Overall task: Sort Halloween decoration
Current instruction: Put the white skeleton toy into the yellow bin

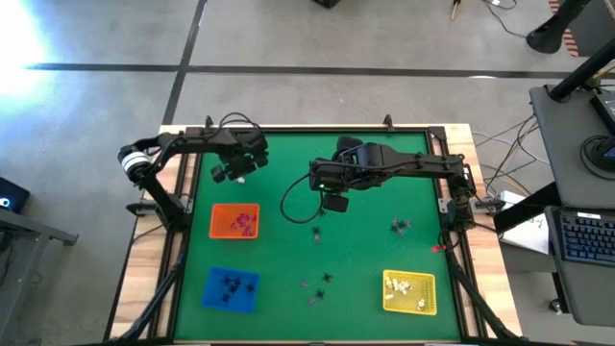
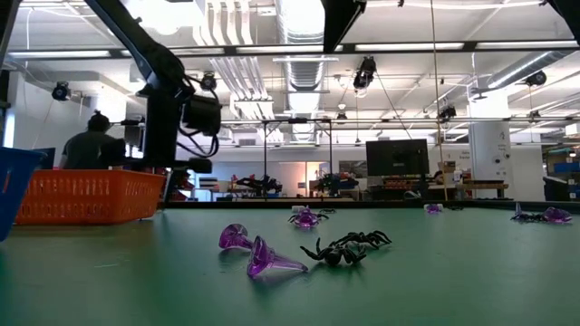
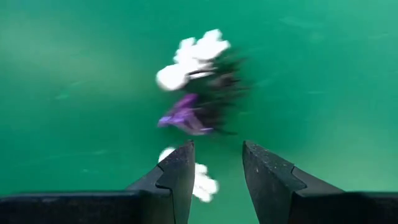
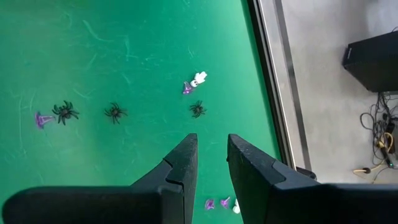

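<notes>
I am seeing three trays: one orange tray point(image 1: 233, 221), one blue tray point(image 1: 231, 288), one yellow tray point(image 1: 409, 292). I am counting two grippers.

Two dark jaws stand slightly parted over the green felt tabletop point(image 4: 124, 50) — three tiny black plastic spiders point(image 4: 115, 112), purple trinkets point(image 4: 42, 118), two white pieces point(image 4: 199, 78) lie scattered.

L pincer point(image 3: 216, 163) agape, R pincer point(image 4: 212, 155) agape, aloft

a large open robotics lab: exposed ceiling ducts point(image 2: 299, 36) and strip lights, a monitor point(image 2: 397, 158) and cluttered benches across the room, a person point(image 2: 88, 145) seated there, a keyboard desk point(image 1: 582, 235) and loose cables point(image 1: 507, 144) on bare concrete floor point(image 1: 86, 135) beside the green-topped table point(image 1: 356, 250)
</notes>
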